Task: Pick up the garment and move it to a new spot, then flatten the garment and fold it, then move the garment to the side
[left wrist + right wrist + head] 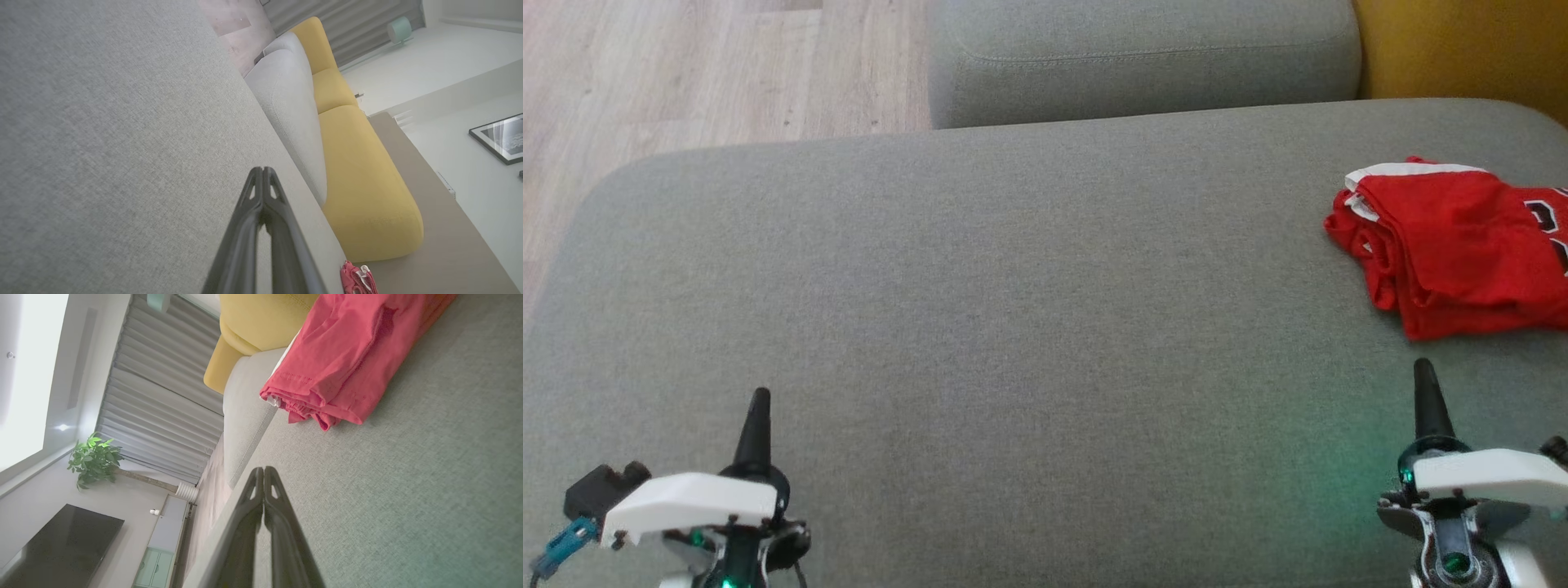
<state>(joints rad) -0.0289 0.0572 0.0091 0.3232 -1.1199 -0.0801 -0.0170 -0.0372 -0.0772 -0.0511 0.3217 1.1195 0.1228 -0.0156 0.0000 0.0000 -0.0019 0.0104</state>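
Grippers sat nearest the head camera. The left gripper (758, 404) and the right gripper (1423, 374) each had its two dark fingers pressed tip to tip, with nothing between them. They were parked well apart at the near edge of the seat cushion (1013, 310).

Ahead of the right gripper, close but not touching it, lay the garment (1454, 245). It was a red jersey with white trim, stacked in several layers into a compact bundle at the right side of the cushion and running off the picture's right edge. Since it lay folded, off to one side and let go, the picking up, flattening and folding looked done. The last move aside seemed finished or nearly so. The layers were a little uneven at the left end, so perhaps only a tidying nudge remained.

The cushion was broad, flat, grey woven fabric, bare across its middle and left, with a faint green glow on it beside the right gripper. Past its far edge stood a second grey cushion (1143, 57) with a yellow cushion (1462, 49) beside it, and pale wooden floor (686, 73) lay to the left.

Farther off, the wrist views showed a pleated grey curtain (163, 375), a green plant (94, 461), a dark television (61, 543) and a framed picture (500, 139).
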